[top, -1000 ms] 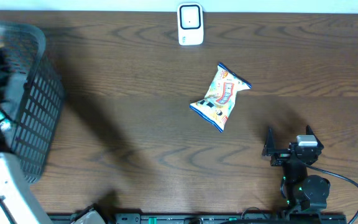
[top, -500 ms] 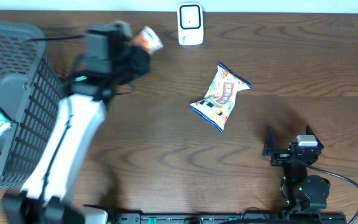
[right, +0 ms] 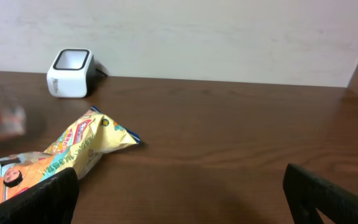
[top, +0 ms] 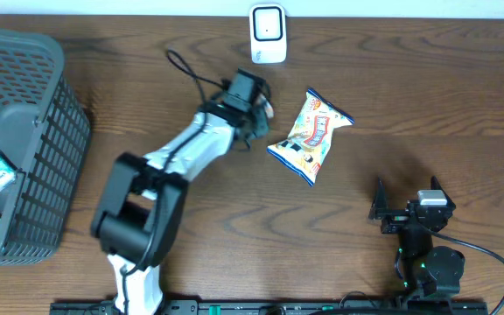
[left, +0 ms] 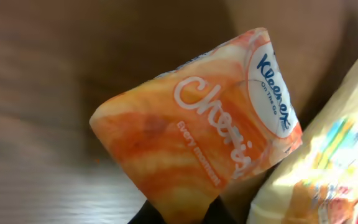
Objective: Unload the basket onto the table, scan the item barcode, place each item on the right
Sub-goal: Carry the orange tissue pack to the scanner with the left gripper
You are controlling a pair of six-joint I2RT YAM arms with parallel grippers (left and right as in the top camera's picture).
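Bringing the item to the reader: the left gripper (top: pixel 254 109), clamped on the orange plastic-wrapped tissue pack (left: pixel 197 130), holds it just beside the yellow snack bag (top: pixel 311 136), short of the white boxy scanner (top: pixel 268 35). Next, turn its barcode, probably underneath, toward that scanner; the right gripper (top: pixel 407 197) gapes empty

On my feed the tissue pack (left: pixel 197 130) is marbled orange and cream, with white script lettering and a white oval label printed in blue. The snack bag (top: pixel 310 136) is pale yellow with blue sealed ends and a busy red, blue and white cartoon print. The scanner (top: pixel 268 34) at the surface's far edge is white with a black window. The surface (top: pixel 234 227) itself is dark brown with wavy wood grain. I see the basket (top: pixel 46 157) at the left edge as dark grey, in an open grid pattern. The right pincer (top: pixel 407 188) is black.
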